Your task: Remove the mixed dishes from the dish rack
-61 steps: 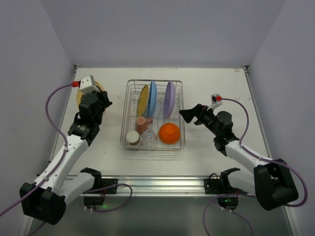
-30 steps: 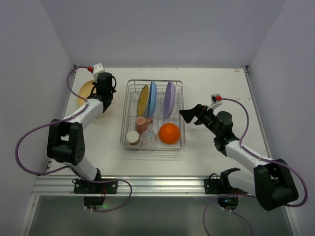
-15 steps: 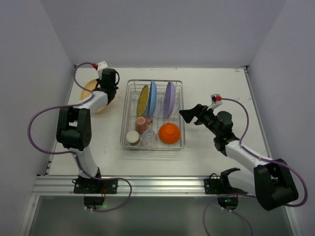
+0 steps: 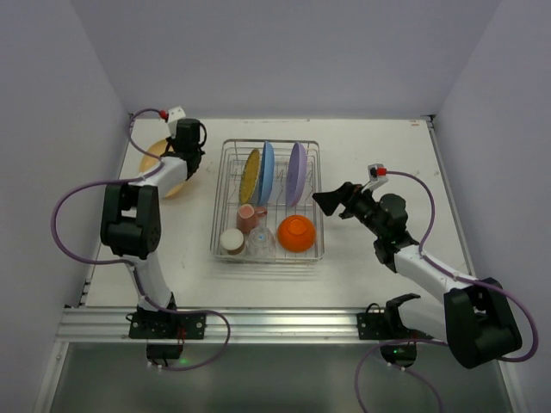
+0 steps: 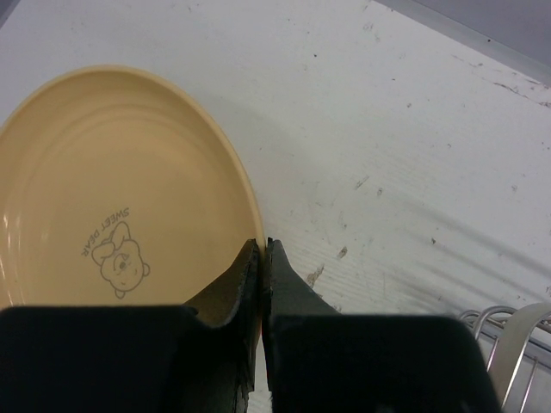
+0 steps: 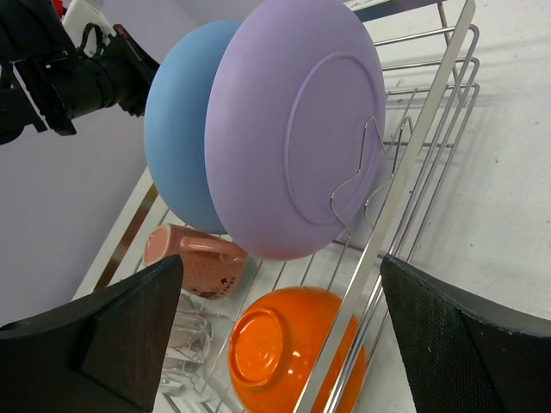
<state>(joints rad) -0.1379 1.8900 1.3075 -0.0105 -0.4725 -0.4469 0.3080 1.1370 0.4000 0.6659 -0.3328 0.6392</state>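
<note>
Top view, dish rack [image 4: 222,185]: stood mid-tabletop [image 4: 379,146], between the two arms.
Top view, rack contents: yellow plate [image 4: 250,176], light-blue plate [image 4: 267,172] and lavender plate [image 4: 296,172] upright in the far half; pink mug [image 4: 250,217], cream cup [image 4: 231,241], clear glass [image 4: 261,243] and orange bowl [image 4: 296,233] in the near half.
Top view, tan plate [image 4: 155,159]: was held tilted left of the rack.
Top view, left tool [image 4: 187,165]: sat at the tan plate's right rim.
Top view, right tool [image 4: 323,200]: hung just outside the rack's right wall.
Left wrist view, left tool [image 5: 263,258]: fingers pressed nearly together, pinching the rim of the tan plate [image 5: 112,189].
Right wrist view, right tool [image 6: 275,335]: fingers [image 6: 129,327] spread wide, empty.
Right wrist view, dishes: lavender plate [image 6: 293,129] overlapped the light-blue plate [image 6: 176,129]; pink mug [image 6: 194,258] and orange bowl [image 6: 284,344] lay below them, behind the rack [image 6: 422,146] wire.
</note>
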